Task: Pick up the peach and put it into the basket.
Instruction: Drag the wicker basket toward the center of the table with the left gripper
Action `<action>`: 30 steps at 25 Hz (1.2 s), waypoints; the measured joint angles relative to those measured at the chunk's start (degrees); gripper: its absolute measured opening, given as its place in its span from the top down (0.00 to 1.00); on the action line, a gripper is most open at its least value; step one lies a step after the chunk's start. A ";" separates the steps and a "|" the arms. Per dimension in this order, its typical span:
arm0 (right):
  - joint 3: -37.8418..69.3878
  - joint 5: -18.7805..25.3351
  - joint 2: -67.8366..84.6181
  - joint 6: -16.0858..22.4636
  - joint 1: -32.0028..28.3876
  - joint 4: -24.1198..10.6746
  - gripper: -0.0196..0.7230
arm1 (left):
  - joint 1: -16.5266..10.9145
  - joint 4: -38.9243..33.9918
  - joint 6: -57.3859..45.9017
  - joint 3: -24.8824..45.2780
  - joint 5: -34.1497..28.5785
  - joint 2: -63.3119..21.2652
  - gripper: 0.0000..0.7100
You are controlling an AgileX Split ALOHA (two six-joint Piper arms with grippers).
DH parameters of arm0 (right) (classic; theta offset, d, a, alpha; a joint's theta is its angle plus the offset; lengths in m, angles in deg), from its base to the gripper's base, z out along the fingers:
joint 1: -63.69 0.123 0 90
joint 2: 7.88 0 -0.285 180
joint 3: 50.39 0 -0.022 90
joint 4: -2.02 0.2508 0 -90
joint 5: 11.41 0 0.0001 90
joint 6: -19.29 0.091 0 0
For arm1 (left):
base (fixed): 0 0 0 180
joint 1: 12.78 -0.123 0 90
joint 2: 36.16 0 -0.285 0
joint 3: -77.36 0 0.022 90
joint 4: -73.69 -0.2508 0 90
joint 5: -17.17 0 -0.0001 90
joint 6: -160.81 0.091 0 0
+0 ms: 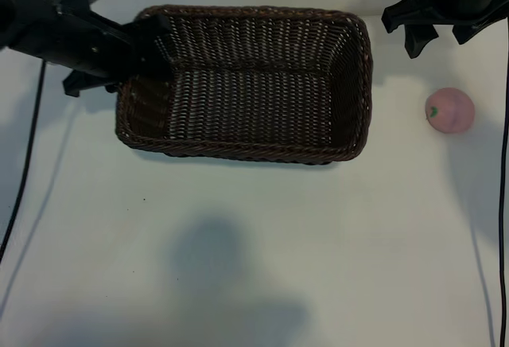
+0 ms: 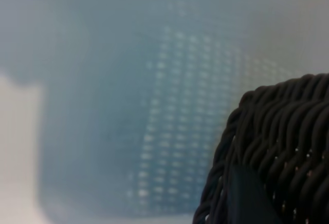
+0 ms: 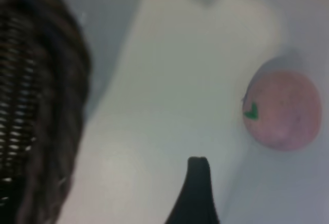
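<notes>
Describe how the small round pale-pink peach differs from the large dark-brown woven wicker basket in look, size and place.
The small round pale-pink peach is far smaller than the large dark-brown woven wicker basket. The peach is round and smooth with a tiny green stem mark; the basket is rectangular, with rounded corners, a braided rim and an open weave. The peach lies alone to the right of the basket; the left gripper is at the basket's left end. Only the peach rests on the white table; the basket is held in the air.

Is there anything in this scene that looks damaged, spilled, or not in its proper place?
Nothing looks damaged or spilled. The large dark-brown woven wicker basket is held upright and empty. The small round pale-pink peach lies whole on the white table, apart from the basket. The only unusual point: the left pincer is at the basket's rim, not near the peach.
</notes>
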 joint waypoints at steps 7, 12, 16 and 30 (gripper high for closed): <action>0.00 0.00 0.00 -0.05 0.00 0.00 0.17 | 1.00 2.58 0.00 -0.27 1.71 5.68 0.59; 0.00 0.00 0.00 -0.05 0.00 -0.05 0.17 | 1.01 2.81 -0.07 -0.32 1.94 7.39 0.59; 0.00 0.02 0.00 -0.05 0.00 -0.05 0.17 | 1.01 3.48 -0.07 -0.32 2.69 7.84 0.59; 0.00 0.06 0.00 -0.05 0.00 -0.05 0.17 | 1.01 5.44 1.35 -0.32 2.03 7.75 0.18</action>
